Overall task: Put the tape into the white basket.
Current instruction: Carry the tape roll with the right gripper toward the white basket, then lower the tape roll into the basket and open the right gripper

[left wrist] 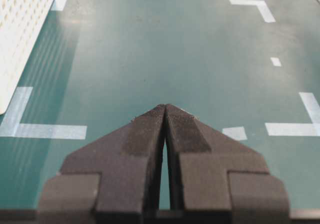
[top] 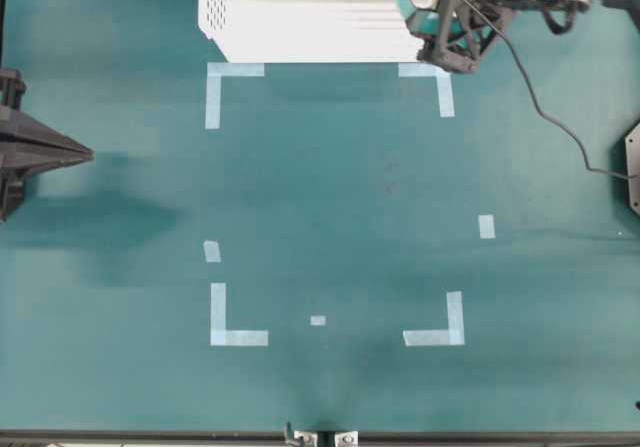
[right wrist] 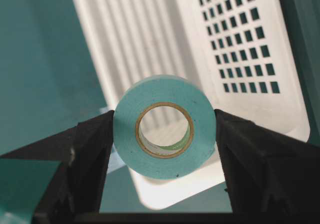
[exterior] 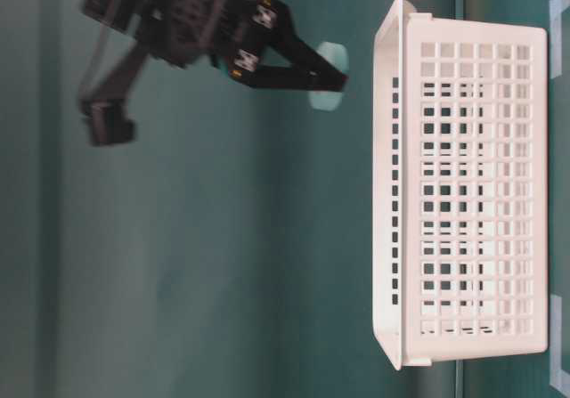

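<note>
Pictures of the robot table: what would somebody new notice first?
Probably the mint-green tape roll, pinched between the two black fingers of the right gripper and filling the middle of the right wrist view. Right behind it sits the big white basket with its holey walls, at the top edge of the green table in the overhead view. Off at the left edge, the left gripper waits pinched shut, holding nothing.

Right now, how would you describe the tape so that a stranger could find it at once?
Find the large white basket with perforated walls at the far edge of the green table. At its right corner, the right gripper holds the tape: a small mint-green roll with a hollow core, unlike the flat pale strips on the table.
</note>
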Robot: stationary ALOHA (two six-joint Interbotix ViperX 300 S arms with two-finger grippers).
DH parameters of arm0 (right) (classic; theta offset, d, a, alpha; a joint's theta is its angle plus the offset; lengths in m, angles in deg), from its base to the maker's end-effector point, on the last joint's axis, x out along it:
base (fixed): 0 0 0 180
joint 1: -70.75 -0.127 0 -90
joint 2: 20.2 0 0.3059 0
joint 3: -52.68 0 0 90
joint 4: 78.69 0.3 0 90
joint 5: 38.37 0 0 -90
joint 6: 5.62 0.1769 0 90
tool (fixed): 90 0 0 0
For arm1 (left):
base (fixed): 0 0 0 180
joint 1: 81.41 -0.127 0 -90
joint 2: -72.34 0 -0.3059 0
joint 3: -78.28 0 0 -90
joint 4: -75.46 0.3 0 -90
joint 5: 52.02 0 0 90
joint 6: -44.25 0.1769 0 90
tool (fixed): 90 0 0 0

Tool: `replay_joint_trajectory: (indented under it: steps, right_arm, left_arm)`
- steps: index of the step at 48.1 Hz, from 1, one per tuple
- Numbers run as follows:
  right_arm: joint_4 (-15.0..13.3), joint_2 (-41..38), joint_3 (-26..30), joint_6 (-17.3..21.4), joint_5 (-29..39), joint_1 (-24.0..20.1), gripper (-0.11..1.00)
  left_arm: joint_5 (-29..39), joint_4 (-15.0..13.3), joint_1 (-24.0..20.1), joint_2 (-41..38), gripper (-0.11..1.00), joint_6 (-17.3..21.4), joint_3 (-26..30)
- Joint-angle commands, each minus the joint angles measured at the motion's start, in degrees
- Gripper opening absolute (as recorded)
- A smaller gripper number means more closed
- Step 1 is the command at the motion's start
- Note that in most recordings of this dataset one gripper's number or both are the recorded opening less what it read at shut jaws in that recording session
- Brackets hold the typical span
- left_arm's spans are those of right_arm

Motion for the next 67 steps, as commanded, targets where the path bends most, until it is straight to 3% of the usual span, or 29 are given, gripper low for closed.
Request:
replay_joint_trajectory:
  steps: [1, 13, 41, 46, 49, 67]
  right_arm:
    - [-0.2, -0.4, 1.4, 0.2, -1.4, 0.9, 0.68]
    - [-0.2, -1.7, 1.6, 1.1, -4.0, 3.7, 0.68]
    - [-0.2, -2.7, 1.5, 0.9, -5.2, 5.0, 0.69]
    - [-0.3, -2.2, 1.6, 0.9, -4.6, 4.7, 0.91]
    - [-0.2, -1.6, 1.6, 0.8, -4.6, 4.7, 0.99]
    - [-0.2, 0.0, 1.6, 0.9, -3.1, 4.5, 0.98]
  left_arm:
    - [-0.5, 0.1, 0.0, -0.4, -0.11, -0.1, 0.5]
    - [-0.5, 0.0, 0.0, -0.5, -0.11, -0.1, 0.6]
    - [-0.5, 0.1, 0.0, -0.4, -0.11, 0.0, 0.5]
    - [-0.5, 0.1, 0.0, -0.5, -0.11, 0.0, 0.5]
    - [-0.6, 0.1, 0.0, -0.4, -0.11, 0.0, 0.5]
    - [-0.7, 0.1, 0.0, -0.5, -0.11, 0.0, 0.4]
